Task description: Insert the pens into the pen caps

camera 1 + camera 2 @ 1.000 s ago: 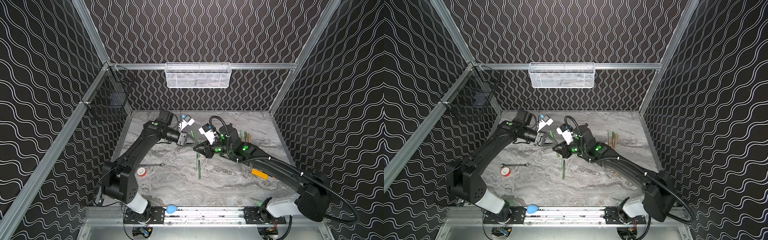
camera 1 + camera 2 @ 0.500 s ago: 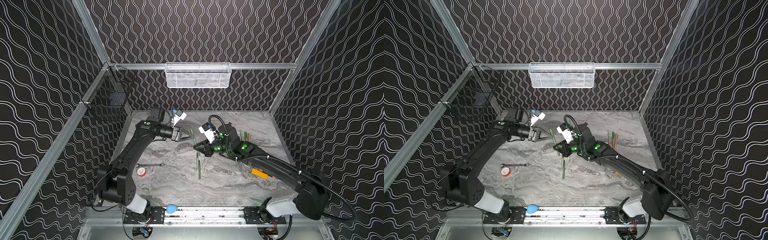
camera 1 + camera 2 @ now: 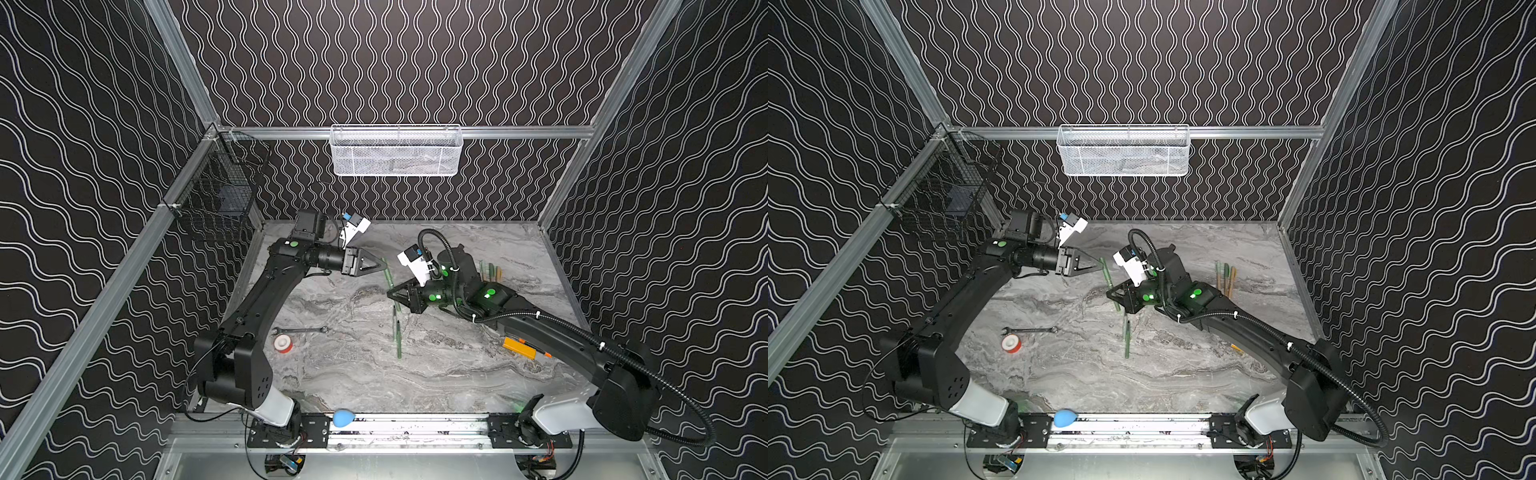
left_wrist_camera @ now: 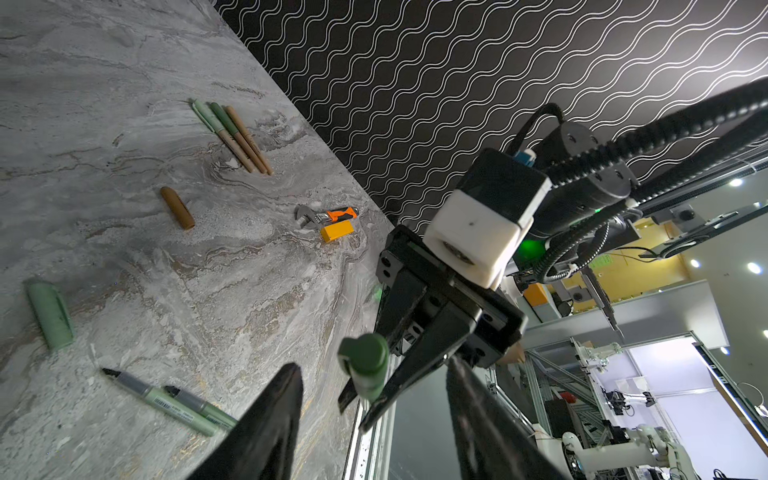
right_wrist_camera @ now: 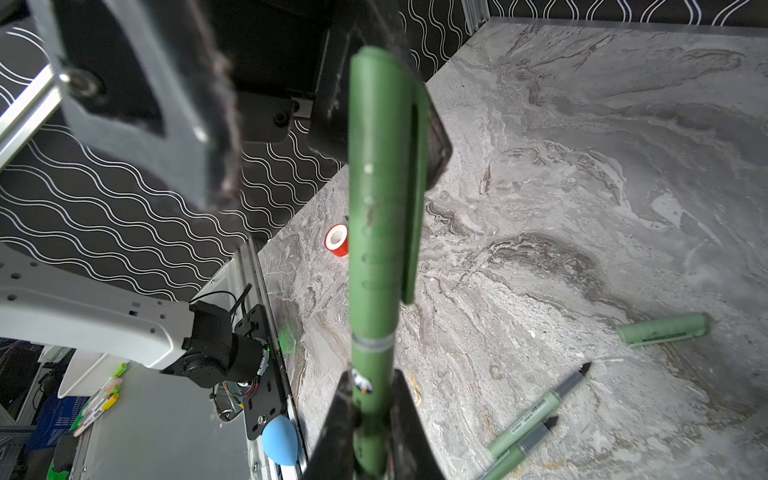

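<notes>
Dark green cap (image 5: 374, 187) looks seated on pen (image 5: 372, 359), pen pinched in right gripper (image 5: 370, 386). Left gripper (image 4: 371, 365) half-open, empty, beside cap. Next, my guess: set it by capped trio (image 4: 232, 133), fetch pale cap (image 4: 50, 316).

The black left arm (image 3: 257, 307) rises from its base at 7 o'clock and leans toward 11 o'clock. Its wrist is level and points to 3 o'clock. The left gripper (image 3: 383, 266) (image 4: 372, 363), with black wedge-shaped fingers (image 4: 270, 415), has its jaws spread and grips nothing. The black right arm (image 3: 552, 332) stretches low from 5 o'clock to the centre, wrist pointing to 9 o'clock. The right gripper (image 3: 391, 294) (image 5: 372, 388) pinches the barrel of a dark green capped pen (image 5: 374, 249), whose capped end stands between the left fingertips. Whether they touch cannot be told.
</notes>
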Controlling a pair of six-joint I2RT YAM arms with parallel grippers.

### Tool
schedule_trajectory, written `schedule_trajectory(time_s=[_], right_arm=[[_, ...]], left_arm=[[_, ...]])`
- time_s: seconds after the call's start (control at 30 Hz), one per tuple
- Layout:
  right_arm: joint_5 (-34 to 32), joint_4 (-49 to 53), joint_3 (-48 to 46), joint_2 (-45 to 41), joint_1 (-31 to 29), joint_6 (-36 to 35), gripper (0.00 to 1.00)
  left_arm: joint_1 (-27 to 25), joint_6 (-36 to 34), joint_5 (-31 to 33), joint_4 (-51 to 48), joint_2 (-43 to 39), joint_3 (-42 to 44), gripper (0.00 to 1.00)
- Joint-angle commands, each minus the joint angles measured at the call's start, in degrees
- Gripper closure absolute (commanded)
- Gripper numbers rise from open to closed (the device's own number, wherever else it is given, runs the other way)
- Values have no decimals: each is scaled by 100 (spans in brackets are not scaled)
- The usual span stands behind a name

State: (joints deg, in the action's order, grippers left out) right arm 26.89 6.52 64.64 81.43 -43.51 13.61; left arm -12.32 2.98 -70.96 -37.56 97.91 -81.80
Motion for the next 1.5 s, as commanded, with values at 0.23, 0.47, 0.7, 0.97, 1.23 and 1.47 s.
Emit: schedule_trajectory(time_s=[0.23,0.47,0.7,0.97,1.23,1.47], right_arm=[[53,68,113,0,-17,-174,96],[61,121,147,-3,-18,-191,96],[48,97,156,18,-16,-185,96],[103,95,216,96,-18,-205,96],[186,165,293,148,-16,-318,96],[289,322,479,207,-27,-455,96]], left_arm=[[1,-48,-67,63,79,-48,84],[-56,-130,-83,-15,97,-20,100],[-78,-184,-59,-59,44,41,100],[-71,-156,-43,-42,0,10,65],[-70,-125,-7,-5,74,-139,46],[-74,-162,187,-70,214,-345,46]])
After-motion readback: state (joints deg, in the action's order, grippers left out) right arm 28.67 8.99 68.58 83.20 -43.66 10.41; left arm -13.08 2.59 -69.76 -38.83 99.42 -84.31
